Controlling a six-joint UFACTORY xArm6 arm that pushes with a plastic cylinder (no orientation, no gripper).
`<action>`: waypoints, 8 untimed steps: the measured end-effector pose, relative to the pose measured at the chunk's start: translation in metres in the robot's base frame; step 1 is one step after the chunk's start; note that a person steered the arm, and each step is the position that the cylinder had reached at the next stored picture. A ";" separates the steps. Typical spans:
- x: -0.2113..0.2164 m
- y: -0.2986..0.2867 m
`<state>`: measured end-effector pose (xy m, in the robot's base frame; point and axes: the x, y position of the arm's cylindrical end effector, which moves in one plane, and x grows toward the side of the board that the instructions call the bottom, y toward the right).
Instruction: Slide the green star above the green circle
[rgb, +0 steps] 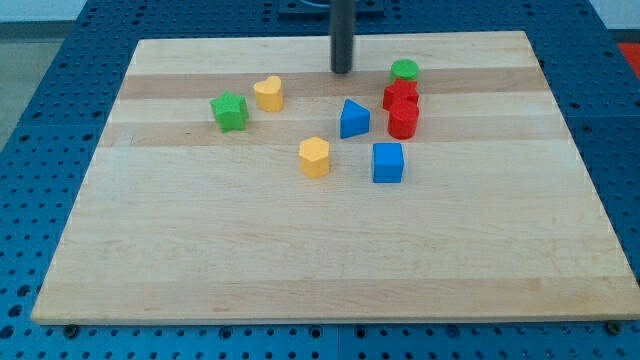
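1. Your rod ends in my tip (342, 71), resting on the bench (320, 250) near the view's top; there is no gripper here, so nothing opens, closes or is held
2. My tip touches no block; it stands between the yellow heart (268, 94) to the view's left and the green circle (404, 71) to the view's right
3. You see the green star (229, 111) further left, just beside the yellow heart, well apart from the green circle
4. Below the green circle sit two red blocks (402, 107), touching each other
5. The blue triangle (354, 118) lies just left of them
6. Lower down are the yellow hexagon (314, 157) and the blue cube (388, 162)
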<state>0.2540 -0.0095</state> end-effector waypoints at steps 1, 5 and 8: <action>-0.007 -0.066; 0.108 -0.212; 0.122 -0.144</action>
<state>0.3761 -0.1532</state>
